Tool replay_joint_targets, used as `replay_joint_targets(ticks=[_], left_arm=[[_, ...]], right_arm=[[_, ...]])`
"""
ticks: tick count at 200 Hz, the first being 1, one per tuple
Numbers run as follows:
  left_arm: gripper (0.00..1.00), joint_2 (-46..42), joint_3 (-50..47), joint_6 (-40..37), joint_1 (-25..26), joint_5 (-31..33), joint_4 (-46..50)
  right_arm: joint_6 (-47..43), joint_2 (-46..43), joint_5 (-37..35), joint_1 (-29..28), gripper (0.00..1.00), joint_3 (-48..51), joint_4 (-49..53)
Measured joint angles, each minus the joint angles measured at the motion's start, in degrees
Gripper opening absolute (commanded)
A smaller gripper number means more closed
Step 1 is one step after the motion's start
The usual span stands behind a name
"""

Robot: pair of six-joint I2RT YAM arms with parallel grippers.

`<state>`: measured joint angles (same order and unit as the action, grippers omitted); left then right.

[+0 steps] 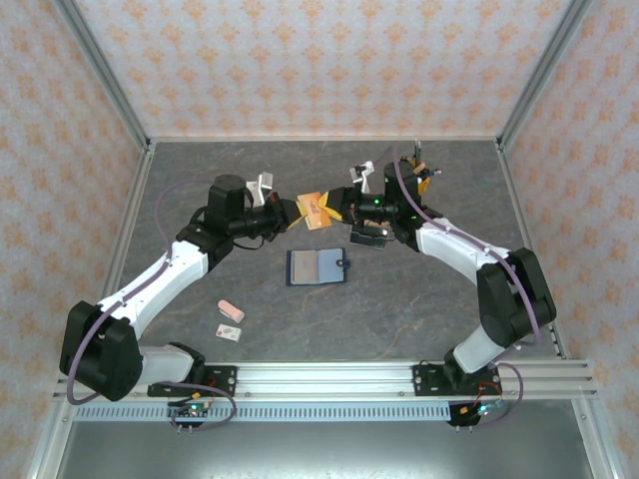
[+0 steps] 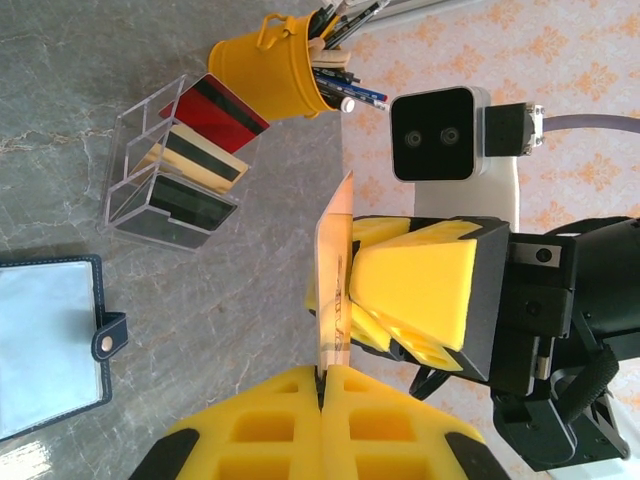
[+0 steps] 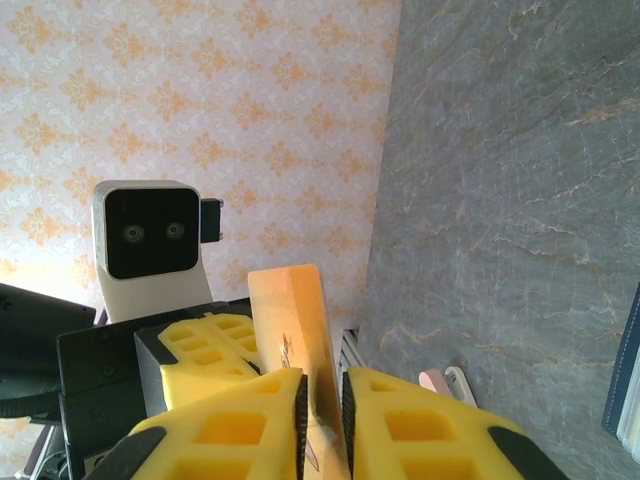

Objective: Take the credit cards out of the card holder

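Currently your surroundings are these: toward the back of the tabletop [image 1: 399,299] a clear tray [image 2: 118,195] stands just beside a yellow bucket [image 2: 275,65] full of pens, and near the front left a pink block [image 1: 230,310] lies close to a small white card [image 1: 230,332]. The card holder [image 1: 318,267] lies open and flat in the middle, nearer the claws than the arm bases and apart from both. Your two arms bend inward and meet above the tabletop. Your left claw [image 1: 293,213] is pinched tight on one edge of a tan-orange card [image 1: 318,210], and your right claw [image 1: 342,208] is closing on the same card from the opposite side. The card hangs between them, clear of the tabletop. Count one card aloft, three credit cards [image 2: 195,155] standing in the tray's slots (red, tan and dark grey), one holder, two claws.
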<state>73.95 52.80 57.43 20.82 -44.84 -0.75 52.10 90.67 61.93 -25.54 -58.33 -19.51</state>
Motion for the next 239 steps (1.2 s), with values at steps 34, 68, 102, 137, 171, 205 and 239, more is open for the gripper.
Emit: replay_joint_targets(ticks=[34,68,102,137,171,205,239], left_arm=[[0.04,0.1,0.0,0.1,-0.3,-0.5,1.0],[0.48,0.7,2.3,-2.4,-0.5,-0.5,7.3],[0.88,0.7,8.9,-11.0,-2.9,9.1,23.1],[1.0,0.7,12.5,-19.7,-6.2,19.8,36.2],[1.0,0.7,12.5,-25.7,-10.5,25.6,43.8],[1.0,0.7,12.4,-27.9,-13.5,27.4,46.4],[1.0,0.5,11.2,-28.0,-13.4,27.3,46.4]], right_arm=[[-3.1,-0.2,1.2,0.3,0.0,-0.4,1.6],[-12.6,-0.8,0.7,0.0,0.0,-4.9,12.0],[-28.4,-1.2,-6.6,0.7,0.0,-13.4,28.0],[-46.0,-1.2,-19.0,3.9,0.0,-21.6,42.0],[-61.7,-1.0,-21.4,8.4,0.0,-23.8,47.9],[-74.9,2.0,-22.0,12.2,0.0,-26.8,53.5],[-87.4,7.2,-24.3,12.3,0.0,-30.8,58.4]])
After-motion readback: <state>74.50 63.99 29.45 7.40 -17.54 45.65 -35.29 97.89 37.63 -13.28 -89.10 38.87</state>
